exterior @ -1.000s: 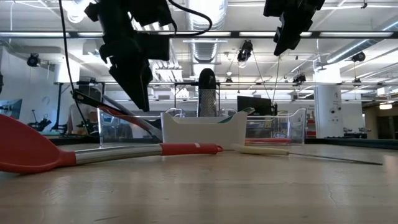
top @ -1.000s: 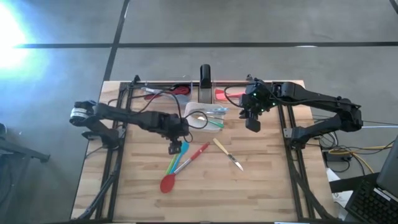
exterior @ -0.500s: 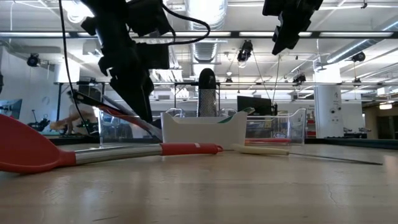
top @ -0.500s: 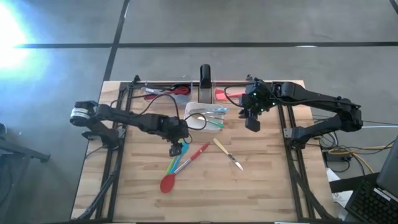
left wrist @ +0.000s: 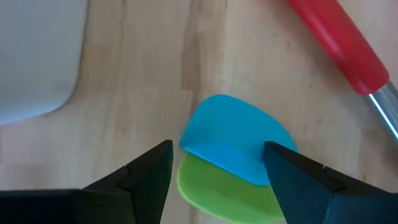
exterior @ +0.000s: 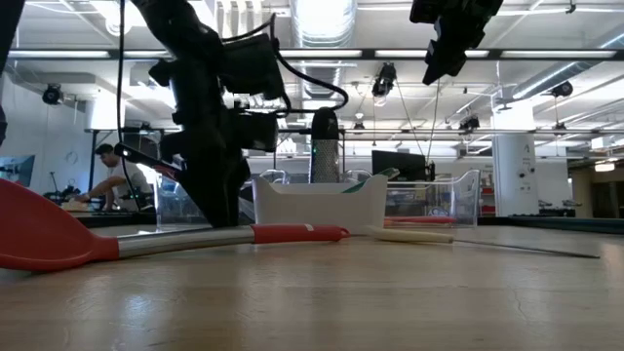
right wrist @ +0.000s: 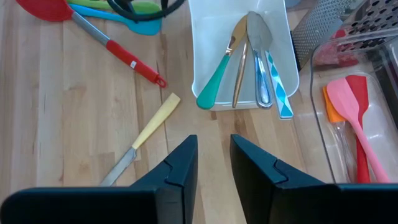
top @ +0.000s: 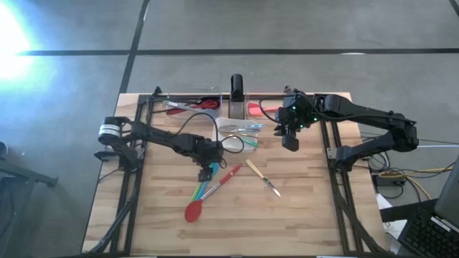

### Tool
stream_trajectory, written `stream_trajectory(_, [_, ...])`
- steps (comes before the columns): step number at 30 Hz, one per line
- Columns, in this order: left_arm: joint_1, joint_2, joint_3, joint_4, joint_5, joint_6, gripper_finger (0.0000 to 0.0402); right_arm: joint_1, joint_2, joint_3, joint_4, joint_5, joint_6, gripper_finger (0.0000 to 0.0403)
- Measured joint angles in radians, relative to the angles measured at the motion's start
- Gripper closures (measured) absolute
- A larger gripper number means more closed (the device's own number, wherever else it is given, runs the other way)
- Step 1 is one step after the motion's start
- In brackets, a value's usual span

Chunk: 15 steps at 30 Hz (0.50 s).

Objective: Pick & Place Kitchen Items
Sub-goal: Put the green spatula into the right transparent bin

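A blue silicone spoon (left wrist: 236,140) lies with its bowl over a green spoon's bowl (left wrist: 214,199) on the wooden table. My left gripper (left wrist: 217,168) is low over them, open, pointing steeply down, one finger on either side of the blue bowl; in the high view it shows mid-table (top: 206,172). Beside them lie a red spoon (top: 211,193) and a cream-handled knife (top: 262,177). My right gripper (top: 290,140) hangs high by the white dish (top: 224,127), slightly open, nothing between its fingers (right wrist: 214,168).
The white dish (right wrist: 194,62) holds several small utensils. Clear bins at the far edge hold red and pink spatulas (right wrist: 351,106); a grater (top: 236,93) stands between them. Metal frame rails run along both table sides. A person (exterior: 107,180) is in the room behind.
My left gripper has come down toward the blue and green spoon bowls, staying open, and now stands close over the table. The utensils lie where they were.
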Motion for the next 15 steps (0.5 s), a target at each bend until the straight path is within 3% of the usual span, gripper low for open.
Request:
stream_trajectory(5, [0.003,0.053,0.016,0.007,0.082,-0.009,0.0147,0.0,0.0,0.0,-0.001,-0.004,-0.005,0.0315])
stream_trajectory(15, [0.002,0.073,0.019,0.008,0.114,-0.022,0.0147,0.0,0.0,-0.001,-0.002,-0.004,-0.005,0.0325])
